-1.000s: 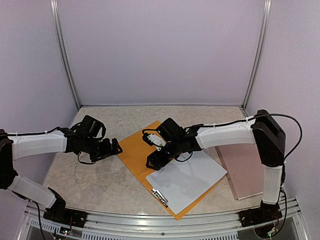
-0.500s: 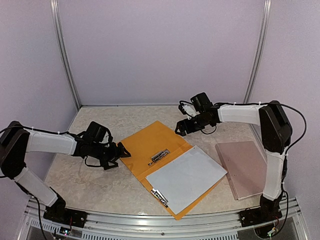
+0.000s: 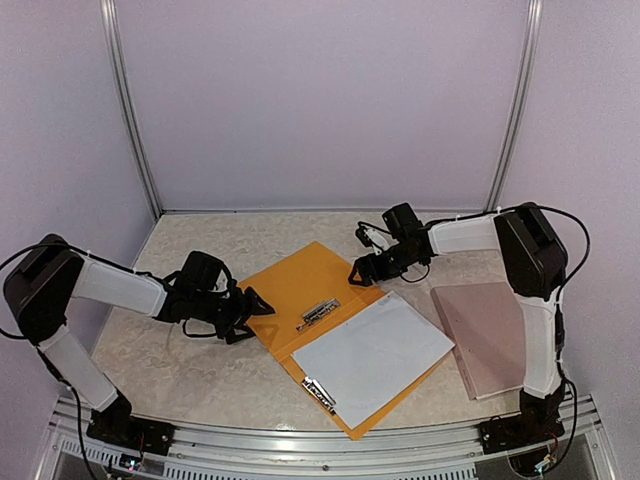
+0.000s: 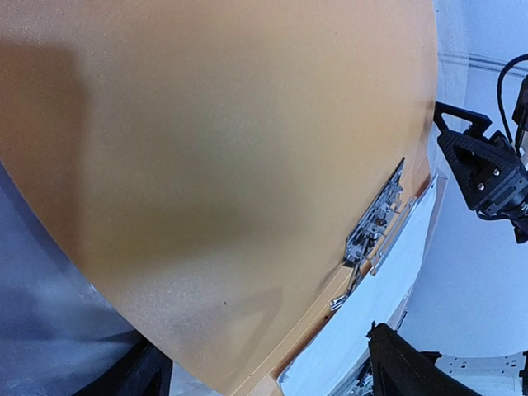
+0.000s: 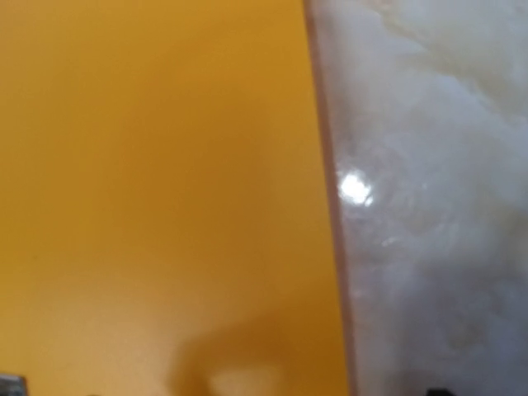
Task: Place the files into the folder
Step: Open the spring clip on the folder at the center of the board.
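Observation:
The orange folder (image 3: 296,284) lies open on the table, its metal clip (image 3: 318,313) at the spine. White files (image 3: 372,354) rest on its right half; in the left wrist view they (image 4: 388,289) lie beside the clip (image 4: 375,224). My left gripper (image 3: 252,306) is open at the left corner of the folder's left cover. That cover (image 4: 206,165) fills the left wrist view, and its near edge sits between my left gripper's (image 4: 264,356) spread fingers. My right gripper (image 3: 362,271) is open at the cover's far right edge. The right wrist view shows the folder (image 5: 165,165), its edge and the tabletop beyond.
A pinkish-brown board (image 3: 490,335) lies flat to the right of the folder. A second metal clip (image 3: 320,392) sits at the folder's near edge. Marbled tabletop (image 5: 429,206) borders the folder. Walls and metal posts enclose the back and sides.
My right gripper has drawn back from the folder's middle to its far right edge. The left gripper has slid right to the folder's left corner and narrowed slightly.

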Controlling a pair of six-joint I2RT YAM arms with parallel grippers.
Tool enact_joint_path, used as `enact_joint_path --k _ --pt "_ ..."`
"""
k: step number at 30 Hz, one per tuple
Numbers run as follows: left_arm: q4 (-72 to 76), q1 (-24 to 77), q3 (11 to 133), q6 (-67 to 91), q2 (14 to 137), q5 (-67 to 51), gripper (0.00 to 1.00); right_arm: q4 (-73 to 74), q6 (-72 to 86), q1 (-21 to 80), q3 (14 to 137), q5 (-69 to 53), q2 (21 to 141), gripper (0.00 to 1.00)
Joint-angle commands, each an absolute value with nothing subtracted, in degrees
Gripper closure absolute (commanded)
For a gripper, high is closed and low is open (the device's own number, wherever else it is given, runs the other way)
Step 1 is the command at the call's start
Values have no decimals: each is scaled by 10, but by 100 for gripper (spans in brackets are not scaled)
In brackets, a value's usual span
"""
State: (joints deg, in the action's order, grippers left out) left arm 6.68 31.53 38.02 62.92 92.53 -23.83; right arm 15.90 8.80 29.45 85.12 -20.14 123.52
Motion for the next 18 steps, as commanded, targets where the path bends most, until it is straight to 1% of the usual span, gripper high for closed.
enact_joint_path --k 1,9,13,18 --pt "96 321 365 655 948 -238 21 131 110 291 802 -242 1234 19" --pt "153 321 352 675 930 -218 21 80 145 292 723 -249 1192 22" --pt "199 325 342 682 907 -206 25 61 156 295 692 -250 1179 22" --pt "214 333 364 672 915 -221 39 48 160 297 675 -254 1181 23"
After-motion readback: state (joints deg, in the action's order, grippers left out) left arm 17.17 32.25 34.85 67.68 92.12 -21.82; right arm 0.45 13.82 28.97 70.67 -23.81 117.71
